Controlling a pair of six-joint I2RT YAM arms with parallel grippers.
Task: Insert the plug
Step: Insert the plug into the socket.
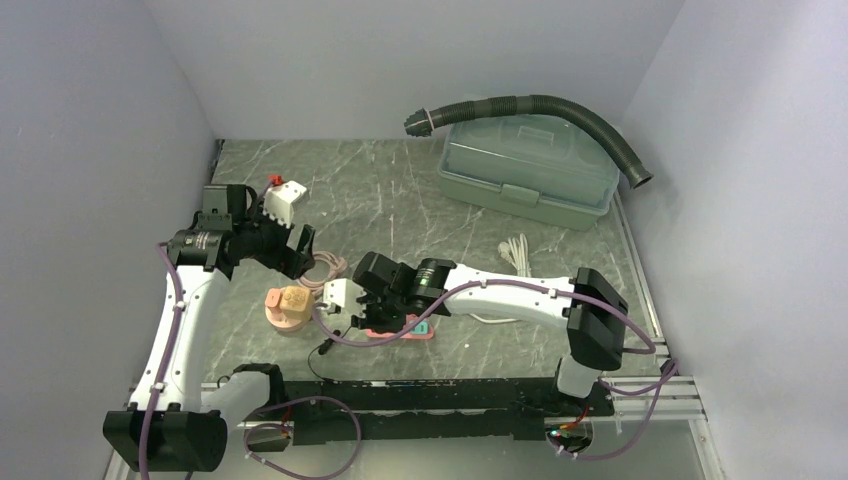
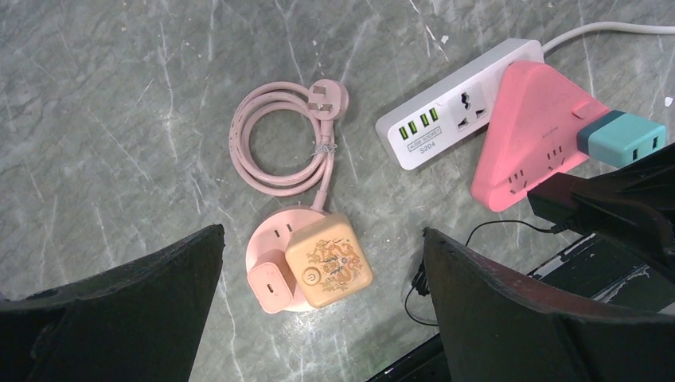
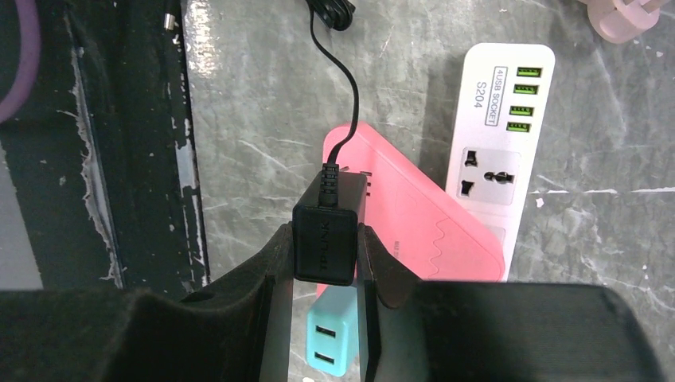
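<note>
My right gripper (image 3: 324,245) is shut on the plug (image 3: 322,239), a black adapter block whose thin black cord (image 3: 351,87) runs off towards the table's front edge. The plug hangs at the near corner of a pink triangular power strip (image 3: 414,215) (image 2: 529,131), with a teal USB charger (image 3: 334,334) (image 2: 625,137) plugged into the strip just beneath it. Whether the plug's prongs touch the strip is hidden. My left gripper (image 2: 322,235) (image 1: 285,240) hangs open, high over a round pink socket (image 2: 275,235).
A white power strip (image 3: 497,151) (image 2: 454,115) lies partly under the pink one. The round socket holds an orange cube adapter (image 2: 330,263) and a pink charger (image 2: 271,280); its pink cable (image 2: 271,151) lies coiled. At the back stand a green box (image 1: 525,165) and a black hose (image 1: 560,105), with a white cable in front of the box.
</note>
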